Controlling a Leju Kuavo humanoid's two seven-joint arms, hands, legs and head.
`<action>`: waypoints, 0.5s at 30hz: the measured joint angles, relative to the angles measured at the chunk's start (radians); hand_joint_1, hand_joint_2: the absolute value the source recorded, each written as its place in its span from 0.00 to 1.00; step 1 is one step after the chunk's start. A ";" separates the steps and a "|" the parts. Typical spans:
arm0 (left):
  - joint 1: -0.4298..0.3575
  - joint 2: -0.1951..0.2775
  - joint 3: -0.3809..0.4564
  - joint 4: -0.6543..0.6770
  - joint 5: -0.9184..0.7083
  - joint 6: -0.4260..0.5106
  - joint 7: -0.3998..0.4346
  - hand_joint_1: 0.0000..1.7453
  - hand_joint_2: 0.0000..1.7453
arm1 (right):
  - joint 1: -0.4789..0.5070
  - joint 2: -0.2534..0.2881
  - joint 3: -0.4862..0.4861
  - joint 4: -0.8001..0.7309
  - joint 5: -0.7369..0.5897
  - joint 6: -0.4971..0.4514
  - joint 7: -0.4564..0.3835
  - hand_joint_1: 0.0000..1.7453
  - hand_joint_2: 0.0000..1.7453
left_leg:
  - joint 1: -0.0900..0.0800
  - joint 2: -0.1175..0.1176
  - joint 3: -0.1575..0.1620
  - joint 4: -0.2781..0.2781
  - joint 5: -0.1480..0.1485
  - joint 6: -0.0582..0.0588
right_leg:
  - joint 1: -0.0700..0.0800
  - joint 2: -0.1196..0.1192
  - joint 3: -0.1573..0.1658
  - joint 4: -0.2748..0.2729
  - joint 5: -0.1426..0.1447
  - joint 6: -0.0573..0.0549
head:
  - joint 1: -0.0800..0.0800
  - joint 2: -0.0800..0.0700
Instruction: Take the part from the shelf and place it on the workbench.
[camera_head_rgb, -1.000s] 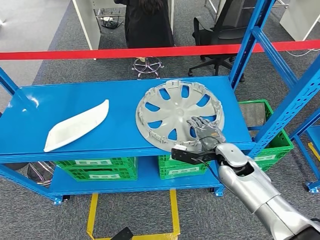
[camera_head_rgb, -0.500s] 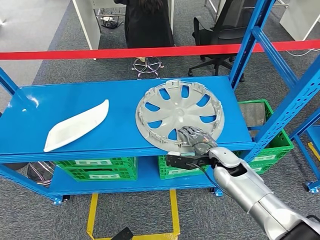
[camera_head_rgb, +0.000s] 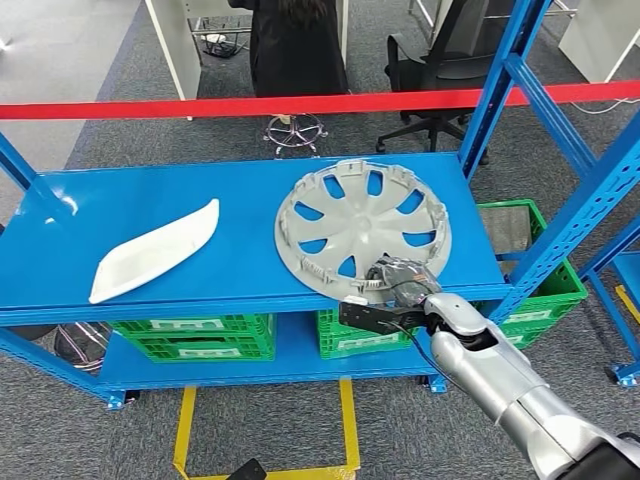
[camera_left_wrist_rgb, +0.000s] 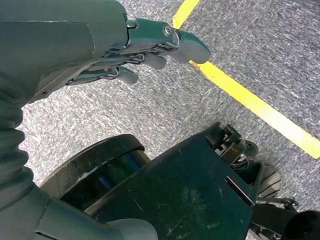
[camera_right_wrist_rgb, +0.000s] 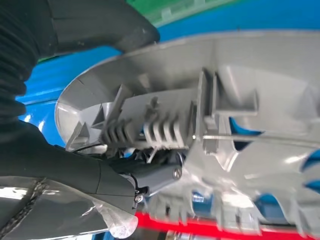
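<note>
Right hand (camera_head_rgb: 398, 278): at the front edge of the blue shelf (camera_head_rgb: 226, 250), fingers curled over the near rim of the grey hubcap (camera_head_rgb: 362, 228); in the right wrist view the fingers (camera_right_wrist_rgb: 151, 175) lie against the ribbed clips of the hubcap's (camera_right_wrist_rgb: 211, 115) rim, thumb on the other side, so the rim is gripped between them. Silver arm enters from the lower right.

Left hand (camera_left_wrist_rgb: 113, 55): hanging over grey carpet (camera_left_wrist_rgb: 264, 45), fingers apart, holding nothing; a yellow floor line (camera_left_wrist_rgb: 260, 110) runs just beyond the fingertips.

Hubcap: lies flat on the shelf, inner face up, spokes and cut-outs showing blue through them; extends away from the right hand toward the shelf's back edge.

White curved panel (camera_head_rgb: 155, 252): flat on the same shelf, well to the left of the right hand, apart from the hubcap.

Shelf frame: blue uprights (camera_head_rgb: 498, 90) rise beyond and to the right of the right hand. Green crates (camera_head_rgb: 196, 335) stand on the lower level, beneath the hand's level; another green crate (camera_head_rgb: 558, 280) sits to its right.

Room: grey carpet, yellow floor markings (camera_head_rgb: 264, 430) below the shelf, a red barrier band (camera_head_rgb: 189, 107) across the far side, a black office chair (camera_head_rgb: 430, 90) and a person in dark clothes (camera_head_rgb: 298, 50) beyond it.
</note>
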 joint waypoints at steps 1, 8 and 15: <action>0.000 0.000 0.000 0.000 0.000 0.001 -0.001 0.00 1.00 | 0.001 0.000 -0.002 0.000 0.006 -0.004 0.000 1.00 1.00 | 0.000 0.000 0.000 0.000 0.000 0.000 | 0.000 0.000 0.000 0.000 0.000 0.000 | 0.000 0.000; 0.004 0.000 0.000 0.001 0.010 0.001 -0.004 0.00 1.00 | 0.006 0.000 -0.002 -0.035 0.050 -0.013 0.000 1.00 1.00 | 0.000 0.000 0.000 0.000 0.000 0.001 | 0.000 0.000 0.000 0.000 0.001 0.001 | 0.000 0.000; 0.014 0.005 0.020 0.009 0.094 -0.016 -0.063 0.00 1.00 | 0.047 -0.007 0.029 -0.224 0.119 -0.051 0.012 1.00 1.00 | 0.000 0.000 -0.001 0.001 0.001 0.001 | 0.000 0.000 -0.001 0.000 0.001 0.001 | 0.000 0.000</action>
